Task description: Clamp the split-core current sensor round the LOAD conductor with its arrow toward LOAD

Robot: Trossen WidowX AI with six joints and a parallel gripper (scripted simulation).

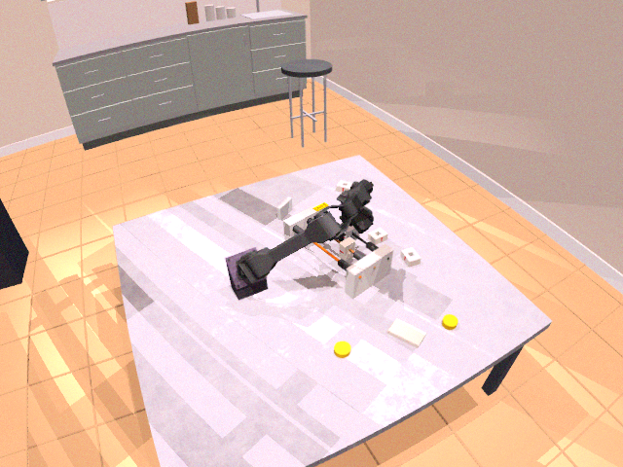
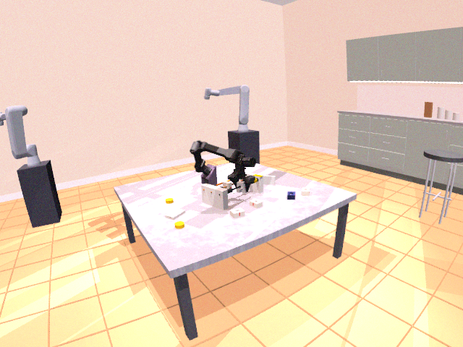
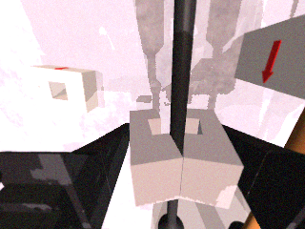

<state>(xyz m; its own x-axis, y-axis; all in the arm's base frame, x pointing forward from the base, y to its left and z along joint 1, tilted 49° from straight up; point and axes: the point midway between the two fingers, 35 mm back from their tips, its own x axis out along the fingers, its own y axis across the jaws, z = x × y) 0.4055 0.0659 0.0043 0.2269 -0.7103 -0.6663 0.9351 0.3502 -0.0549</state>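
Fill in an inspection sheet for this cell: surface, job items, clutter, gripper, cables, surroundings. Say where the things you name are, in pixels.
Surface: pale table point(image 1: 201, 362) point(image 2: 224, 242), patchy light and shadow.
Job items: split sensor point(image 3: 157, 157) around a black conductor point(image 3: 182, 72), halves meeting at the near face; red arrow visible on the grey face, latch and LOAD marking unreadable.
Clutter: two yellow discs point(image 1: 342, 348) point(image 2: 179, 225), a flat white block point(image 1: 406, 333) point(image 2: 175, 213), a dark blue block point(image 2: 291, 195).
Gripper: fingers shut on the sensor.
Cables: loose ones, nothing seen; an orange conductor point(image 1: 328, 252) runs beside the black one.
Surroundings: stool point(image 1: 306, 67) point(image 2: 443, 155), grey cabinets point(image 1: 221, 75) point(image 2: 387, 138), two grey arms point(image 2: 244, 108) on pedestals.
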